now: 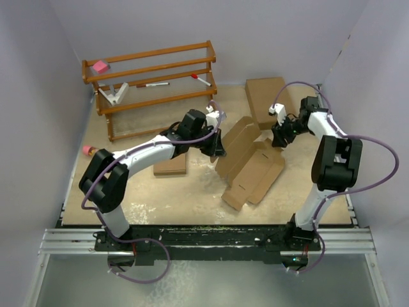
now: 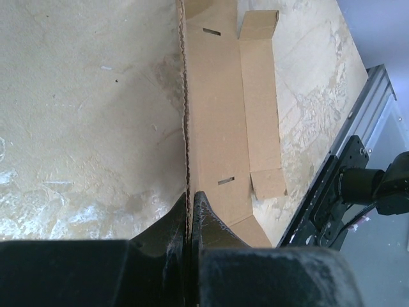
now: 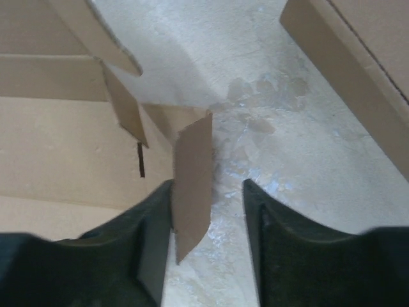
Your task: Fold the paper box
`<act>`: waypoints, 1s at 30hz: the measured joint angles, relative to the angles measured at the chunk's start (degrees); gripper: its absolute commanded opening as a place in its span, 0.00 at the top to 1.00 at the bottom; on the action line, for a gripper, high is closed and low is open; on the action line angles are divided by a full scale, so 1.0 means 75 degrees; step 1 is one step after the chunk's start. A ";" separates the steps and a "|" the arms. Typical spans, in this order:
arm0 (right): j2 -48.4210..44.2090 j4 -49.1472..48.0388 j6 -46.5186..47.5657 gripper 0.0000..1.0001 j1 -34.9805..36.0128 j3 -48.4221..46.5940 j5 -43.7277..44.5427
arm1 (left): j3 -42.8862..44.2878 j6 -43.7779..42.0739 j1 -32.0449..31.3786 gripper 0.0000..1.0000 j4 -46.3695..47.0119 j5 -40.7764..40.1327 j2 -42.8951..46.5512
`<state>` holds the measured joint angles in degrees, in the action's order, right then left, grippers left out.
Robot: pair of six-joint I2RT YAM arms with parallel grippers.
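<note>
The left gripper [image 2: 190, 197] is pinching the raised side wall of the paper box [image 2: 217, 115]. Its jaws are closed tight on the edge, and the blank is stretching away ahead of it. The right gripper [image 3: 208, 187] is standing open around an upright end flap [image 3: 193, 185], which is leaning against one finger while the other stays clear. A flat brown box [image 3: 358, 57] is lying just beyond, off to its side.

White shells, black joint housings on left arm [image 1: 144, 153] and right arm [image 1: 323, 126]. Purple cables [image 1: 377, 146] loop loosely from bottom of frame up to wrists. Black base plate [image 1: 204, 236] on grey metal rail [image 1: 64, 243], bottom edge. On right gripper [image 3: 208, 192], fingers [image 3: 271, 224] matte black, tapered.
</note>
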<state>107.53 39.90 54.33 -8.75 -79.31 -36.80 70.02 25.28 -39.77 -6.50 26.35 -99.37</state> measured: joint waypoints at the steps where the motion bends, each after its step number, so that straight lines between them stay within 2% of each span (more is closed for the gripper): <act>1: 0.0000 -0.0082 -0.0026 0.65 0.0035 0.0009 0.0073 | 0.0055 -0.0058 0.0000 0.96 -0.0064 0.0000 -0.0009; 3: 0.0000 -0.0315 -0.0134 0.78 0.0128 0.0038 0.0256 | 0.0152 -0.0146 0.0000 0.96 -0.0204 -0.0003 -0.0017; 5: 0.0000 -0.0592 -0.0245 1.00 0.0187 0.0105 0.0417 | 0.0254 -0.0286 0.0000 0.96 -0.0358 -0.0009 -0.0017; 11: -0.0026 -0.0632 -0.0493 1.00 0.0230 0.0128 0.0119 | 0.1017 -0.1037 0.0000 0.96 -0.1378 -0.0408 -0.0038; 16: -0.0525 -0.0857 -0.1311 1.00 0.0216 0.0230 -0.0851 | 0.2430 -0.2363 0.0000 0.96 -0.2812 -0.1384 -0.0099; 21: -0.1836 -0.3226 -0.3378 1.00 0.0219 0.1448 -0.1693 | 0.3491 -0.3611 0.0000 0.96 -0.3678 -0.2398 -0.0102; 26: -0.2244 -0.6379 -0.5292 1.00 0.0420 0.3089 -0.1868 | 0.3518 -0.4406 -0.0128 0.96 -0.3829 -0.3080 -0.0064; 30: -0.2177 -0.7312 -0.5913 1.00 0.0787 0.3768 -0.1623 | 0.3223 -0.4762 -0.0527 0.96 -0.3829 -0.3407 -0.0061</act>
<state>91.20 -14.94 9.98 -2.85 -51.05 -48.97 94.19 -10.44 -43.72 -35.22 0.80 -99.83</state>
